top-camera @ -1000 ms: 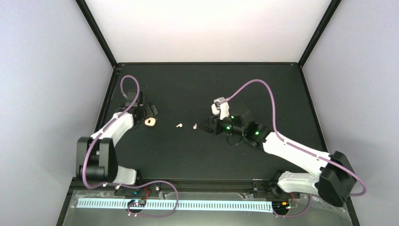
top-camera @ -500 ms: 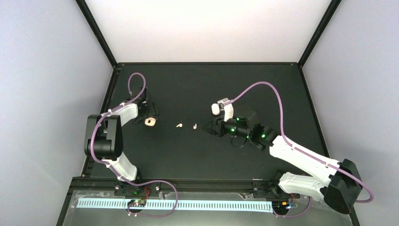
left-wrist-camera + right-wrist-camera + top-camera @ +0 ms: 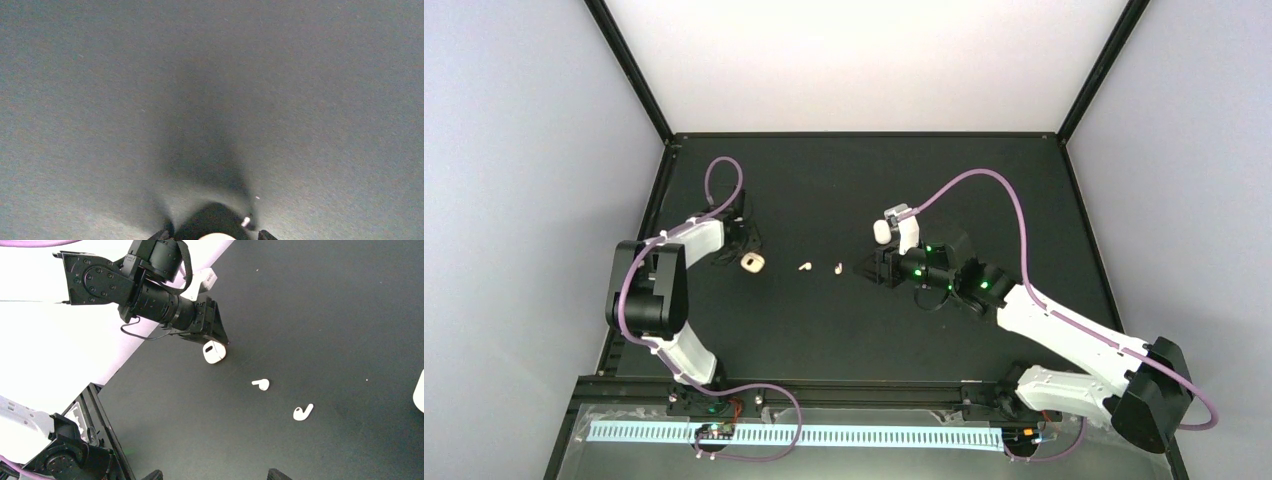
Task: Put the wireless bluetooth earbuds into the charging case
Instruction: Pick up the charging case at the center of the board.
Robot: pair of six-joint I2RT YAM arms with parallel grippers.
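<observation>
The small white charging case (image 3: 752, 263) lies on the black table at the left, with a dark slot showing on top (image 3: 214, 352). My left gripper (image 3: 746, 250) reaches down over it. In the left wrist view its dark fingertips (image 3: 264, 235) stand on either side of the case (image 3: 217, 236), and I cannot see whether they press on it. Two white earbuds (image 3: 804, 267) (image 3: 837, 267) lie loose to the right of the case, also seen from the right wrist (image 3: 261, 384) (image 3: 302, 412). My right gripper (image 3: 864, 270) hovers open just right of them, holding nothing.
The table's left edge and black frame rail (image 3: 107, 435) run close behind the left arm. Purple cables (image 3: 984, 185) loop above both arms. A white object (image 3: 419, 390) shows at the right edge of the right wrist view.
The left gripper has come down over the case and its jaws have narrowed. The case has shifted slightly right. The right arm has barely moved.
</observation>
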